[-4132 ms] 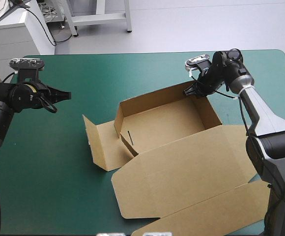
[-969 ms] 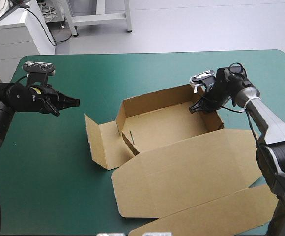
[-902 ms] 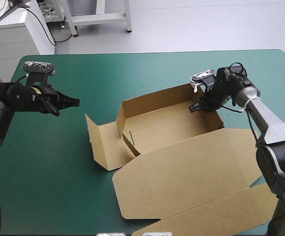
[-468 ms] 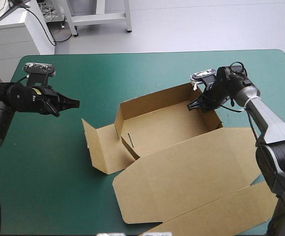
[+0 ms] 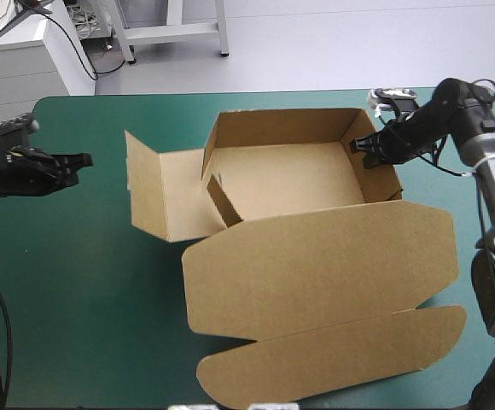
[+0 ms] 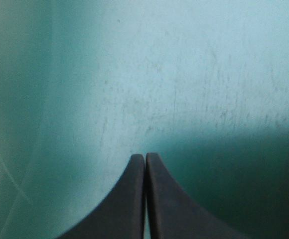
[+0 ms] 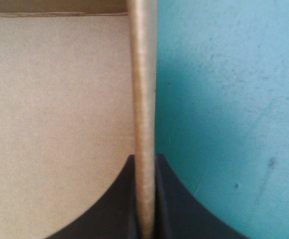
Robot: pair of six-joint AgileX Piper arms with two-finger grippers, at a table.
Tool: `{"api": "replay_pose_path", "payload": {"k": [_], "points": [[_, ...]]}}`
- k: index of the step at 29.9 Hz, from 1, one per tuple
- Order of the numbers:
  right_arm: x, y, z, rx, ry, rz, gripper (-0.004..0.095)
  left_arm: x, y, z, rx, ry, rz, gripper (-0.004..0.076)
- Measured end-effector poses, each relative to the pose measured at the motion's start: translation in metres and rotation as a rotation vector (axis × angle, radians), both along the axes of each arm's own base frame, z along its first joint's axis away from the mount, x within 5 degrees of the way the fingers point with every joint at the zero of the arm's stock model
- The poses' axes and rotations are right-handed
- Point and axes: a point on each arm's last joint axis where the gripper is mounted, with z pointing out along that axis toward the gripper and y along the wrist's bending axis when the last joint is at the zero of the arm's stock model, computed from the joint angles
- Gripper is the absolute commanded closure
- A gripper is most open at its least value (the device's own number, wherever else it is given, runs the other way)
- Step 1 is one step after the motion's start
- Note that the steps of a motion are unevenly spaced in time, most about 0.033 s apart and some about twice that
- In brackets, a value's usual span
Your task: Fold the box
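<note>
Brown box [image 5: 290, 179] mid-table, right gripper [image 5: 360, 147] pinching its 3 o'clock wall [image 7: 143, 74], left gripper [image 5: 77, 160] closed on nothing.

Its tray is being lifted by that wall at the table's centre with walls raised, the lid [image 5: 316, 273] lies flat toward 6 o'clock, and a flap [image 5: 149, 188] stands loose at the tray's 9 o'clock. The right gripper's black fingers are all but closed with the wall's top edge between them, near the 2 o'clock corner. The left gripper, fingers pressed together and empty, hovers over bare teal-green cover [image 5: 102, 282] at the table's 9 o'clock edge, well apart from the box. The board looks light, stiff across its panels and hinged at the scores. It would likely slide under a one-sided push and crease under a hard pinch. Best holds, I judge, are wall tops near a corner or the flap's free edge.
</note>
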Motion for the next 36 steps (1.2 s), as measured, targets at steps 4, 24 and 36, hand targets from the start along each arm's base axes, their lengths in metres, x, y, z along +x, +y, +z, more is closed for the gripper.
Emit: {"api": "replay_pose_path", "payload": {"k": [4,24,36], "points": [[-0.011,-0.028,0.028,0.102,-0.073,-0.058,0.0927,0.000,0.038,-0.001,-0.221,-0.072,0.070,0.0732],[-0.036,-0.027,0.076,0.315,-0.217,-0.013,0.0927,0.024,0.013,-0.015,-0.524,-0.123,-0.194,0.0731],[-0.036,-0.027,0.076,0.314,-0.219,-0.012,0.0927,0.027,-0.001,-0.015,-0.527,-0.111,-0.238,0.0363]]}}
